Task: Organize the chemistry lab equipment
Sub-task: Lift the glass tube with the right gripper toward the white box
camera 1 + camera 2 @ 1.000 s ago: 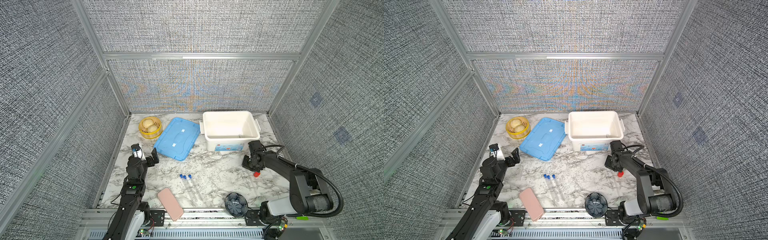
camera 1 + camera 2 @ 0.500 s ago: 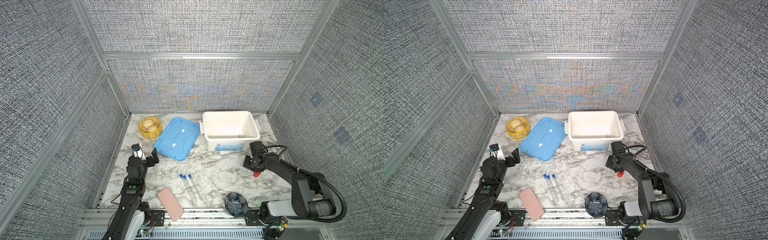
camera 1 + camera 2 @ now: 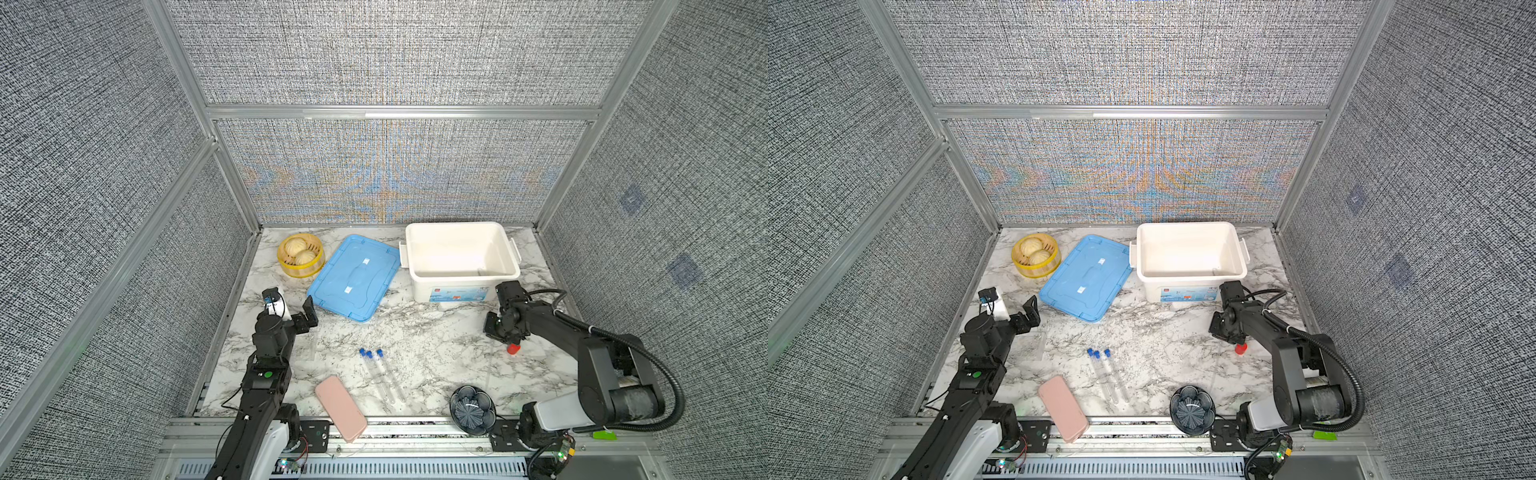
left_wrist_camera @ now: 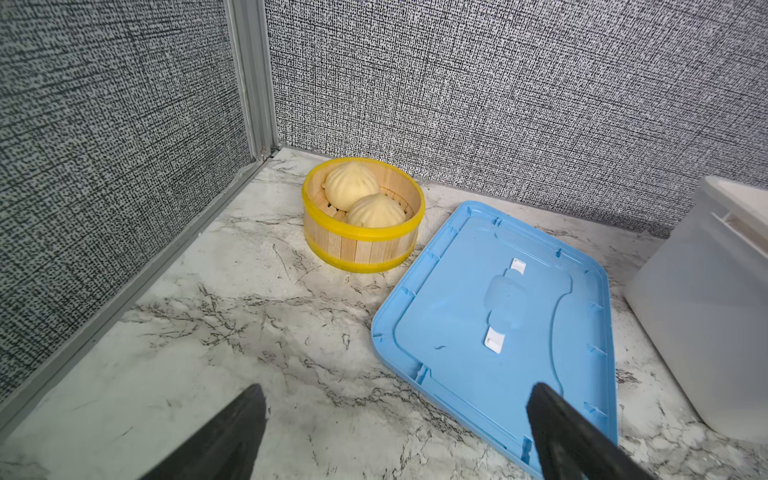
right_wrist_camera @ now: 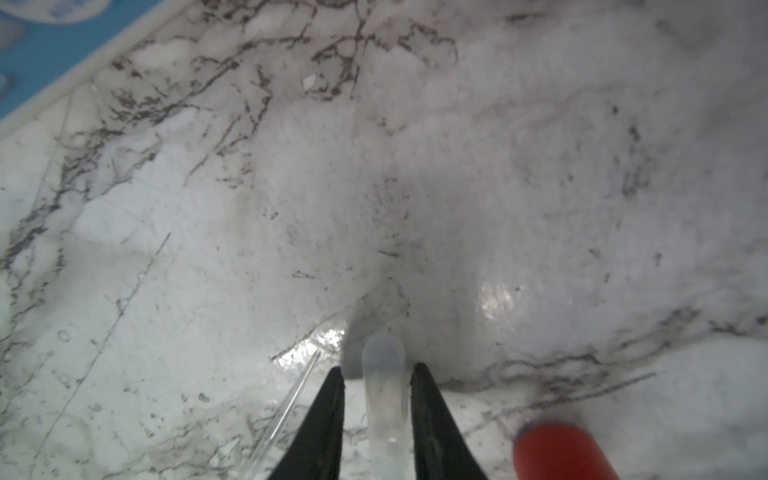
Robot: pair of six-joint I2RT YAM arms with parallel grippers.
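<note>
Three clear tubes with blue caps (image 3: pixel 380 372) (image 3: pixel 1106 372) lie side by side at the front middle of the marble table. A faint clear plastic rack (image 3: pixel 308 345) lies just in front of my left gripper (image 3: pixel 291 307) (image 4: pixel 395 388), which hangs wide open and empty beside the blue lid. My right gripper (image 3: pixel 508 338) (image 5: pixel 378 368) points down at the table in front of the white bin. A clear round-tipped tube (image 5: pixel 384 395) stands between its fingers, with a narrow gap showing on one side. A red cap (image 3: pixel 513 349) (image 5: pixel 557 453) sits right beside them.
A white bin (image 3: pixel 461 227) stands at the back right, its blue lid (image 3: pixel 353 278) flat to its left. A yellow steamer basket with buns (image 3: pixel 300 255) is at the back left. A pink case (image 3: pixel 340 407) and a dark flower-shaped dish (image 3: pixel 472 409) sit at the front edge.
My right gripper's fingers have parted slightly around the clear tube while staying in front of the bin. The left arm has not moved.
</note>
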